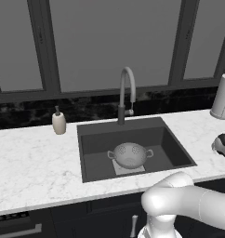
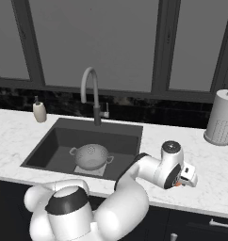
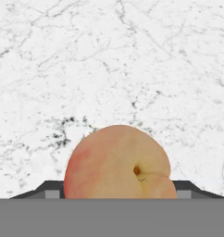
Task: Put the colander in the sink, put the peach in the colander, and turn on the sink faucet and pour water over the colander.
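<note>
Clamped on the peach [image 3: 117,162], the gripper [image 2: 184,178] is seen low over the marble counter [image 2: 215,164], right of the sink [image 2: 64,141]. The colander [image 2: 91,156] is already set in the basin. A slip is judged possible — round fruit, narrow fingertips — during the swing across.

- The colander [image 2: 91,156] sits upright in the sink [image 2: 50,143], on the lighter square at its bottom.
- The faucet [image 2: 91,94] rises behind the sink, its spout arching forward over the basin.
- A soap bottle [image 2: 39,111] stands on the tabletop [image 2: 215,164] left of the sink.
- A paper towel roll [image 2: 222,117] stands far right.
- The gripper [image 2: 185,178] is low over the tabletop right of the sink, a bit of orange, the peach [image 2: 177,185], just under it.
</note>
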You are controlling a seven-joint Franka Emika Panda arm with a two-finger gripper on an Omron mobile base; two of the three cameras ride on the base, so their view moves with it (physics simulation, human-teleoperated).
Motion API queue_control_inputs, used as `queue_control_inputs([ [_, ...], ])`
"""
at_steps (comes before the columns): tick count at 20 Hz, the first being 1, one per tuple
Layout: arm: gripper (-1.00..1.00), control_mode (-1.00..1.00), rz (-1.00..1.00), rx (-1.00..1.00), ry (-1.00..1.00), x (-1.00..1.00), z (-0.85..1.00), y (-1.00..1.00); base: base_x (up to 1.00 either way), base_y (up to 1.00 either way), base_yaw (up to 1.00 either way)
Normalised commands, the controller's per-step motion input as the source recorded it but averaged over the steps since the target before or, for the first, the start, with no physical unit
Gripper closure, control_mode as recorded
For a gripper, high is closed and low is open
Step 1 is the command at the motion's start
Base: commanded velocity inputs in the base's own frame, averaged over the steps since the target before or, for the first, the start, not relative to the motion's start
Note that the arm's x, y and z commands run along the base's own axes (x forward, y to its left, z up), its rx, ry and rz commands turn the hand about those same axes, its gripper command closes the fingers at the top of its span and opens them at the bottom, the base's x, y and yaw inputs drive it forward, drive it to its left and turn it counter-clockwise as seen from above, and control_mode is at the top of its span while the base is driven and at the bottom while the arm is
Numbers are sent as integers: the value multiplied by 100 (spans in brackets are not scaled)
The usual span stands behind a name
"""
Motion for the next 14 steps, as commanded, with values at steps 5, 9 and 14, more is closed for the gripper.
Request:
queue_control_inputs([
  [5, 100, -100, 4, 0, -1, 0, 24, 56, 0, 0, 0],
  [9, 100, -100, 4, 0, -2, 0, 18, 55, 0, 0, 0],
  [14, 100, -100, 7, 1, -2, 11, 15, 52, 0, 0, 0],
])
